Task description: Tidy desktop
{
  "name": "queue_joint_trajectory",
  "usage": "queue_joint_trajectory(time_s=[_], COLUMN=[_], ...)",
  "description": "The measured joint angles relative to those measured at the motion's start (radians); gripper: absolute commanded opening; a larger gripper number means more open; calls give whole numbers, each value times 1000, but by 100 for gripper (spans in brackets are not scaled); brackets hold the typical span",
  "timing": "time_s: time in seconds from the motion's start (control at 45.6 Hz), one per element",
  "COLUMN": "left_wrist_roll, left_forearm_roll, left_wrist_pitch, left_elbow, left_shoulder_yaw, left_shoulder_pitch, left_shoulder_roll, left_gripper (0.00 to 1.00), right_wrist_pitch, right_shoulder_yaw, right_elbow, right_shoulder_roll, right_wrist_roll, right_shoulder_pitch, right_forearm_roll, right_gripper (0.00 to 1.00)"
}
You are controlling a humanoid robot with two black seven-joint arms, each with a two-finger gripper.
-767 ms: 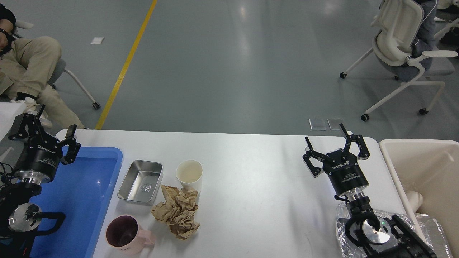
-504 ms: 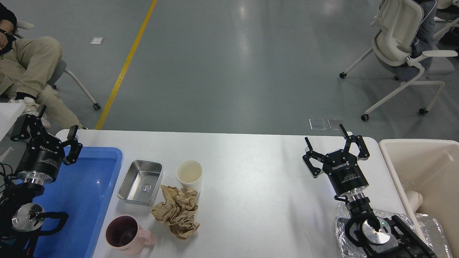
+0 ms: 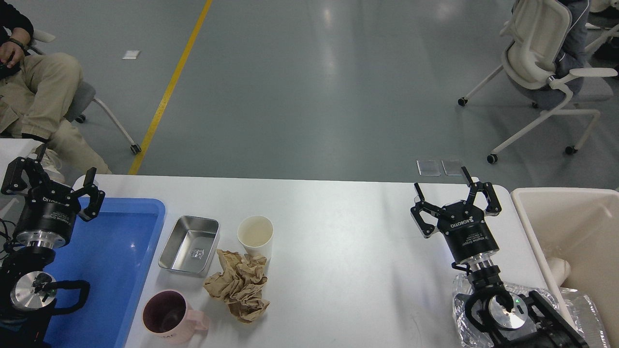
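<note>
Four loose things are sitting on the desktop (image 3: 348,227), the wide white tabletop filling the lower half of my head view: a steel tray (image 3: 189,245), a paper cup (image 3: 255,235), a crumpled brown paper wad (image 3: 238,284) touching the cup's base, and a pink mug (image 3: 170,316) at the near edge. A blue tray (image 3: 113,270) is lying just left of them, and a cream bin (image 3: 570,227) is standing off the right end. I am holding my left gripper (image 3: 51,179) over the blue tray's far corner, fingers spread and empty; my right gripper (image 3: 454,193) is hovering over bare table near the bin, also spread and empty. I am judging nothing is sorted yet. I would send the left arm for the paper wad first, coming straight down and pinching its middle, keeping clear of the cup so it is not tipping.
</note>
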Motion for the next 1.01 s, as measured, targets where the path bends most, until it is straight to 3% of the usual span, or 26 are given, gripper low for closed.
queue_joint_trajectory(time_s=[0.438,1.008], left_wrist_roll=[8,2], left_forearm_roll=[-1,6], left_wrist_pitch=[-42,-38], left_elbow=[48,35], left_shoulder_yaw=[1,35], left_shoulder_pitch=[8,27], left_shoulder_roll=[36,58], left_gripper=[97,97], right_wrist_pitch=[1,2], right_shoulder_yaw=[-1,0], right_elbow=[0,0], right_shoulder_roll=[15,16], right_wrist_roll=[0,0], right_shoulder_pitch=[4,-5], right_forearm_roll=[0,0], right_gripper=[100,100])
